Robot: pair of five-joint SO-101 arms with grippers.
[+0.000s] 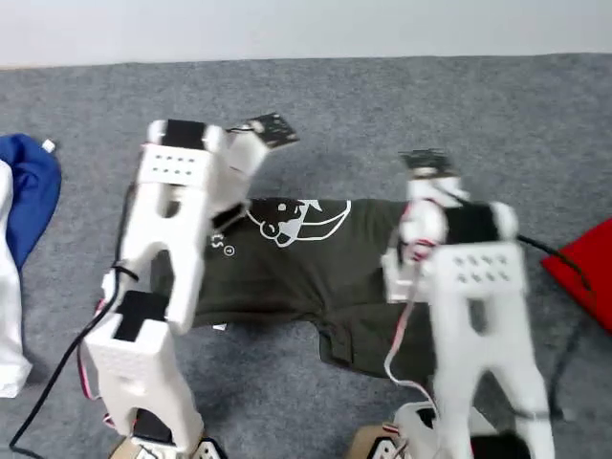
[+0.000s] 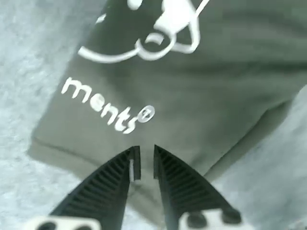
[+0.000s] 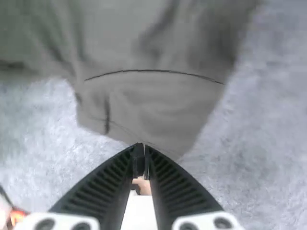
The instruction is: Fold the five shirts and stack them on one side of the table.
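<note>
— So, what sits at the far left of the table (image 1: 382, 96)?

— A blue shirt (image 1: 33, 191) and a white shirt (image 1: 8, 316), bunched up and touching. The edge of the picture cuts both off, so I can't see all of them.

— And next?

— The left arm (image 1: 167, 239). It stands over the left end of the dark green shirt (image 1: 306, 273) and hides that part from above. The dark green shirt lies in the middle of the table with its white drawing (image 1: 292, 222) facing up.

— How is the left gripper (image 2: 145, 155)?

— Its two black jaws are a tiny bit apart, with a thin gap between them. They hang right over the shirt's edge, near the white letters (image 2: 103, 108). I can't tell if they touch the cloth.

— Then the right side?

— The right arm (image 1: 473, 287) covers the shirt's right end. The right gripper (image 3: 139, 149) has its jaws pressed together, tip to tip, right at the rim of the cloth. It's too hard to see if any cloth is caught between them. The cloth there is wrinkled, and a dark seam line (image 3: 153, 71) runs across it.

— Anything past that?

— A red shirt (image 1: 585, 273) at the far right, well apart from the green one. The picture's edge cuts it off too.
</note>
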